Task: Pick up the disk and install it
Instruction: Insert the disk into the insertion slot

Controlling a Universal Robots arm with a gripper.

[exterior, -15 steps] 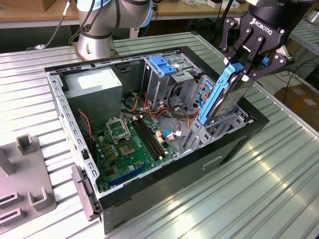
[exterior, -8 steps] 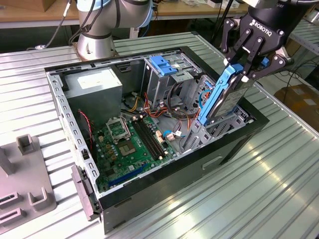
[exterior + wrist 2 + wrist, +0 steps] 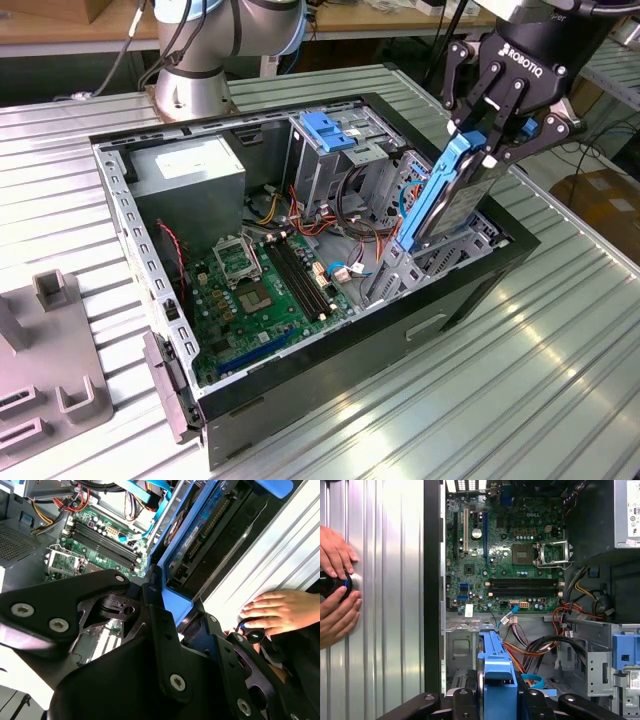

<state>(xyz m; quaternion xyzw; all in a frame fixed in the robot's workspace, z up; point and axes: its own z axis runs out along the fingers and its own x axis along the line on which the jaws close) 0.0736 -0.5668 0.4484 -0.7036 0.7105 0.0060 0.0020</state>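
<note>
The disk [image 3: 445, 200] is a grey drive in a bright blue carrier. It stands tilted on end, with its lower end down in the bay at the end of the open computer case [image 3: 120, 190] on the exterior view's right. My gripper [image 3: 487, 150] is shut on the disk's upper blue end, one finger on each side. In the second wrist view the disk [image 3: 200, 535] runs away from my gripper [image 3: 170, 600] into the case. In the first wrist view the blue carrier of the disk [image 3: 495, 675] sits between the black fingers [image 3: 462, 702].
A green motherboard [image 3: 265, 290] lies on the case floor. Beside the bay stands a metal drive cage with a blue bracket [image 3: 330, 130] and loose cables [image 3: 350, 200]. A person's hand [image 3: 272, 612] rests on the metal table outside the case. A grey fixture [image 3: 50, 370] sits on the exterior view's left.
</note>
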